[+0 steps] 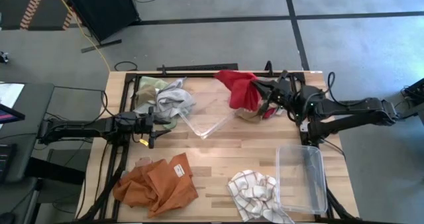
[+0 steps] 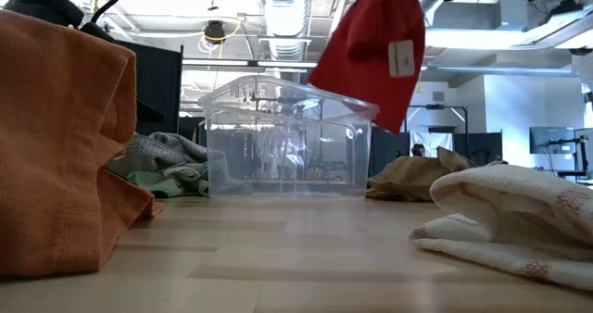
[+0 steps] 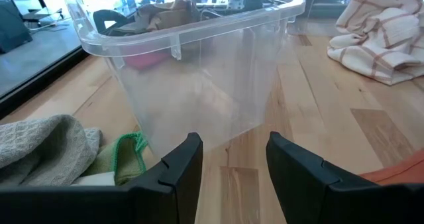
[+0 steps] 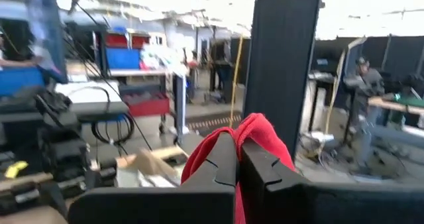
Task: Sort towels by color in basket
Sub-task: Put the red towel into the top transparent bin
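The right claw (image 1: 265, 95) is clenching the red towel (image 1: 240, 88) and holding it in the air at the far side of the counter (image 1: 212, 159), above the tan-brown towel (image 1: 253, 112) and beside the clear bin (image 1: 207, 114). The left claw (image 3: 228, 168) is hanging released just in front of that bin, gripping nothing, with the grey towel (image 1: 173, 99) and the pale green towel (image 1: 151, 85) lying next to it. The rust-orange towel (image 1: 157, 184) and the checked towel (image 1: 254, 192) are lying at the near side, the checked one beside a second clear bin (image 1: 303, 177).
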